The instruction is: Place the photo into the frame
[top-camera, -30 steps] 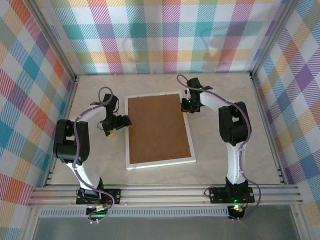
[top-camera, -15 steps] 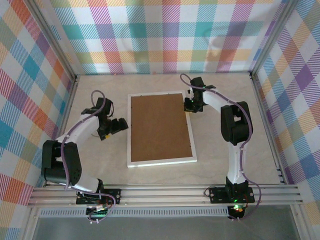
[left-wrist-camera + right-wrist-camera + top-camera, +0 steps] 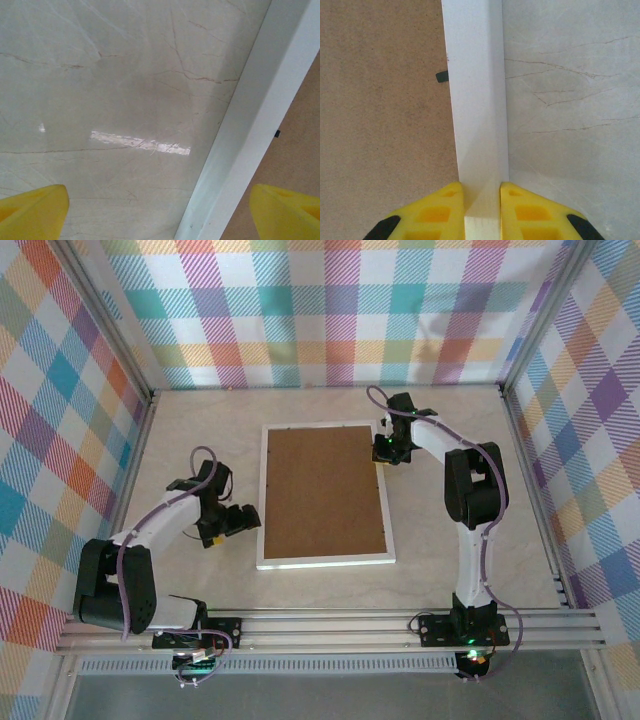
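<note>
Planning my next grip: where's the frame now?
Top view: the frame lies back-up in the middle of the table, the right gripper pinching its right rail near the far corner, the open left gripper beside its left rail.

Pastel plaid walls (image 3: pixel 330 310) are enclosing a pale, marble-veined tabletop (image 3: pixel 190 430) on three sides. Aluminium rails (image 3: pixel 330 628) are lining its near edge, and light (image 3: pixel 140 144) is glinting off it.

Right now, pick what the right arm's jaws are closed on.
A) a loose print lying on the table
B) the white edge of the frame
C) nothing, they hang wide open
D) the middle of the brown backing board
B: in the right wrist view, the right gripper has its yellow jaws set against both sides of the frame along its white edge, with brown board on one side and bare table on the other.
</note>
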Robot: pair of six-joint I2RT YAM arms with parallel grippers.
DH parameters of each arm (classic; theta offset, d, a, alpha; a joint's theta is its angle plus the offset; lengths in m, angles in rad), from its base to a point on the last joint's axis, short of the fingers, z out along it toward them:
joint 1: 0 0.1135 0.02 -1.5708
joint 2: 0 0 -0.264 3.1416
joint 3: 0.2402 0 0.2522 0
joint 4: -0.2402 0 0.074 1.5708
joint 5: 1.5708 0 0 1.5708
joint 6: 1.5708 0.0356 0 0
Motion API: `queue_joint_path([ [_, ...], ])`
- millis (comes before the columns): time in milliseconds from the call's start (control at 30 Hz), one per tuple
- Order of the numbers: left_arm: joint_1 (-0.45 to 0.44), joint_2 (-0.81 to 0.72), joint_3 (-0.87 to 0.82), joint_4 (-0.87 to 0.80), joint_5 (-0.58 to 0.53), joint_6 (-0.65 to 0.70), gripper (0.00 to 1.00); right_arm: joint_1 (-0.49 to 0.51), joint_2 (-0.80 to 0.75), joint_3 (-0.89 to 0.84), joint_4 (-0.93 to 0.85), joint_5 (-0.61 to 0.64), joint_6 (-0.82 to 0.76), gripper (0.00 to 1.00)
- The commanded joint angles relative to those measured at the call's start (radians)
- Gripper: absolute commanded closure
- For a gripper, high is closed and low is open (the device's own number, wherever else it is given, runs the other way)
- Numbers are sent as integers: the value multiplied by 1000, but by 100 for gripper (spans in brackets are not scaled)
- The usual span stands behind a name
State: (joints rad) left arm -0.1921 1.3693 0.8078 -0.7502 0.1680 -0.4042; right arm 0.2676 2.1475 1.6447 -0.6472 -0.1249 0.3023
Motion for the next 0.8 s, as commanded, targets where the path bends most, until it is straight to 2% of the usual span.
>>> queue_joint_path([
  [0, -13, 30, -2, 34, 6, -16, 7, -8, 14, -15, -41, -6, 15, 81],
  [433, -58, 116, 48, 55, 3, -8, 8, -1, 22, -32, -33, 21, -3, 83],
  [767, -61, 121, 97, 25, -60, 0, 7, -2, 11, -36, -33, 21, -4, 83],
])
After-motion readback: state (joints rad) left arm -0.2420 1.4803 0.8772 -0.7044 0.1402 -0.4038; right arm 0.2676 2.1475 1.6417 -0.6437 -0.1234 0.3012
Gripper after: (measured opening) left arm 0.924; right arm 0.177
